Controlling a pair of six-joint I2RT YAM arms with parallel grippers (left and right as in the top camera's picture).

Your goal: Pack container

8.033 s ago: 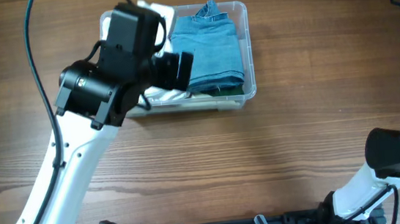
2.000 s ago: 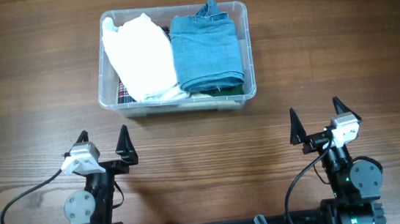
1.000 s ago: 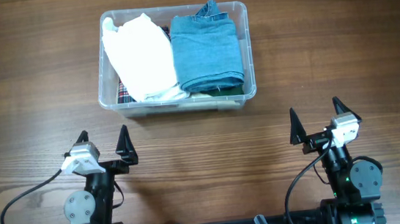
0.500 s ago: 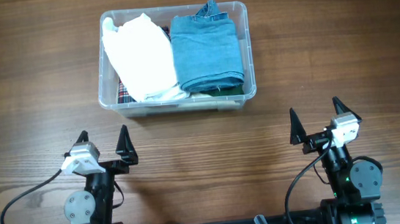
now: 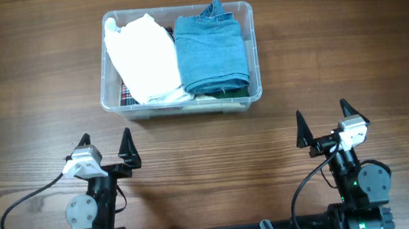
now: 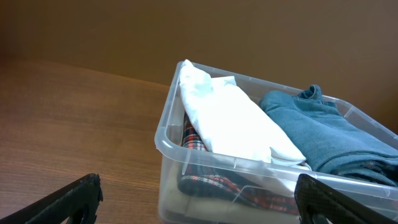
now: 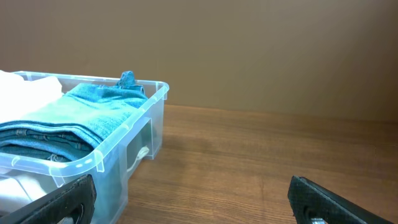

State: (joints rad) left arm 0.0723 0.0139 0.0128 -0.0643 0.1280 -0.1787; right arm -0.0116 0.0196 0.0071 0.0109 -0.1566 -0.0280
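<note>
Since eight seconds ago the left arm has left its place over the container [image 5: 186, 109] and folded back to the near edge of the table [image 5: 331, 27]. Over the last two seconds nothing has shifted.

From overhead, the left hand [image 5: 106, 143] and right hand [image 5: 322, 117] sit parked with fingers spread wide, both empty and well apart from the bin. The container rests at the far middle of the table. A folded white garment [image 5: 142, 56] fills its left half and folded blue denim [image 5: 211, 50] its right. A plaid cloth [image 5: 126, 96] and something green [image 5: 237, 92] peek out from underneath.

Packing looks finished, so the step in hand is probably just resting clear. Doing that well means keeping both hands low and away from the thin plastic wall. If any touch-up is needed, the denim collar poking past the far rim would want a gentle downward press rather than a pinch.

The left wrist view shows clear, glossy plastic with a rolled rim and rounded corner. The white cloth is soft and mounded slightly above that rim, and the plaid is pressed against the wall.

The right wrist view shows the denim in thick stacked folds, its weave coarse and its top about level with the rim.
</note>
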